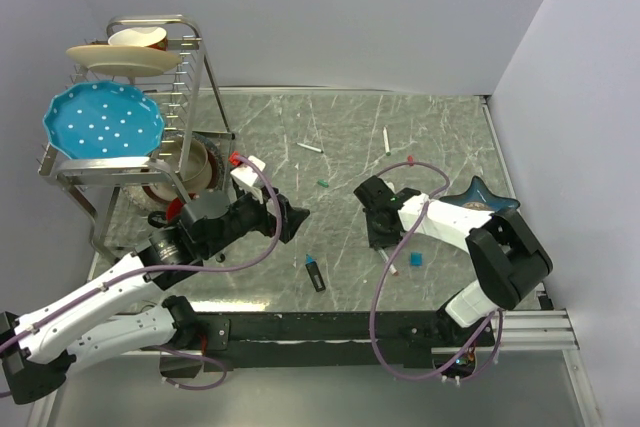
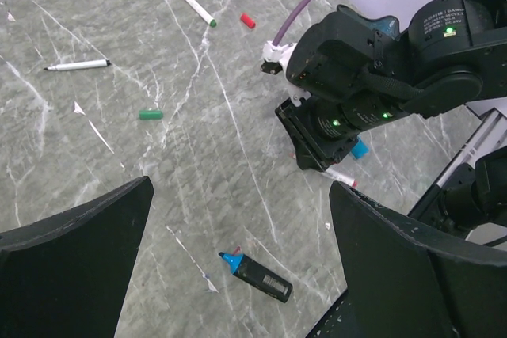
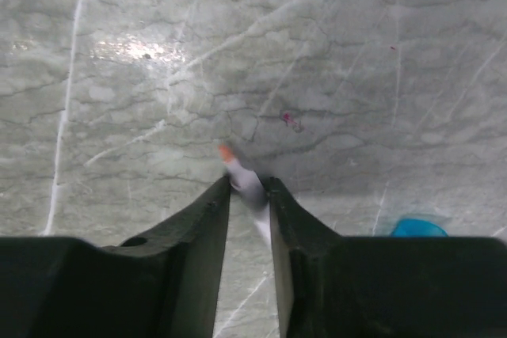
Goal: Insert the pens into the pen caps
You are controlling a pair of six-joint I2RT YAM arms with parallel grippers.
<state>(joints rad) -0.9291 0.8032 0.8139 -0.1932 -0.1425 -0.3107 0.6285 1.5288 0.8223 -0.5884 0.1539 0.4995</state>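
My right gripper (image 3: pixel 249 187) is low over the table, its jaws closing around a thin white pen with a red tip (image 3: pixel 240 170). From above, that pen (image 1: pixel 391 263) lies under the right gripper (image 1: pixel 376 237), with a blue cap (image 1: pixel 416 259) just beside it. My left gripper (image 2: pixel 242 195) hangs open above a thick black pen with a blue tip (image 2: pixel 255 275). Two more white pens (image 2: pixel 79 65) (image 2: pixel 196 6) lie farther out. A green cap (image 2: pixel 150 114) and a red cap (image 2: pixel 249 20) rest loose on the table. No black cap shows.
A metal dish rack (image 1: pixel 195 77) with a blue plate (image 1: pixel 105 125) and other crockery stands at the left. A dark blue star-shaped dish (image 1: pixel 480 197) sits by the right arm. The table's near edge runs along the arm bases.
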